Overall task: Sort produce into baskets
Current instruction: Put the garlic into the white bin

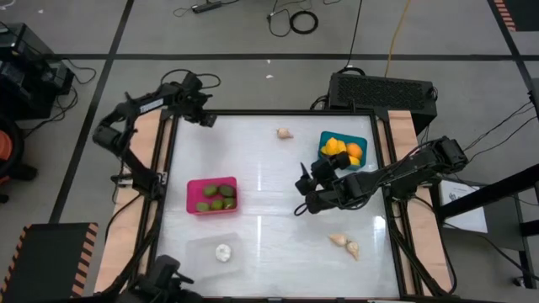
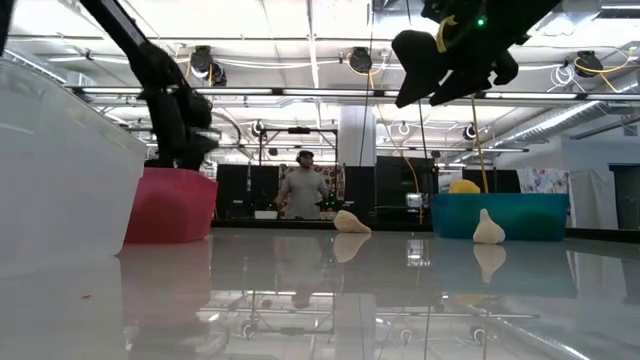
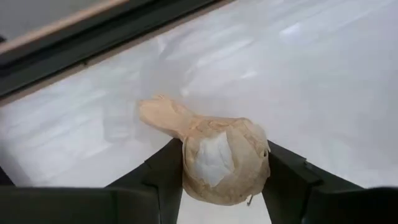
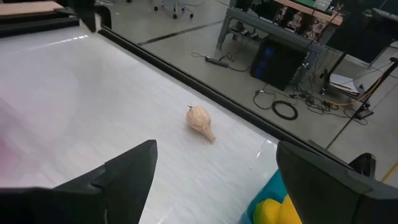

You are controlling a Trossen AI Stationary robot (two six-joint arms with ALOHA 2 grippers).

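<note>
Beige garlic bulb (image 3: 221, 163) clamped in my left jaws (image 1: 205, 119) at far-left tabletop corner; clear basket (image 1: 212, 252) lies near-left; right jaws (image 1: 304, 195) apart.

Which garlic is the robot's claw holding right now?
The garlic bulb pinched in the left claw, up at the table's far left corner. The other bulbs lie free: one near the teal basket, two at the front, one in the clear basket.

Baskets: three — pink (image 1: 210, 194), teal (image 1: 343, 149), clear (image 1: 216, 253)
Garlic bulbs: five visible
Green fruits: five, in pink
Yellow-orange fruits: several, count unclear
</note>
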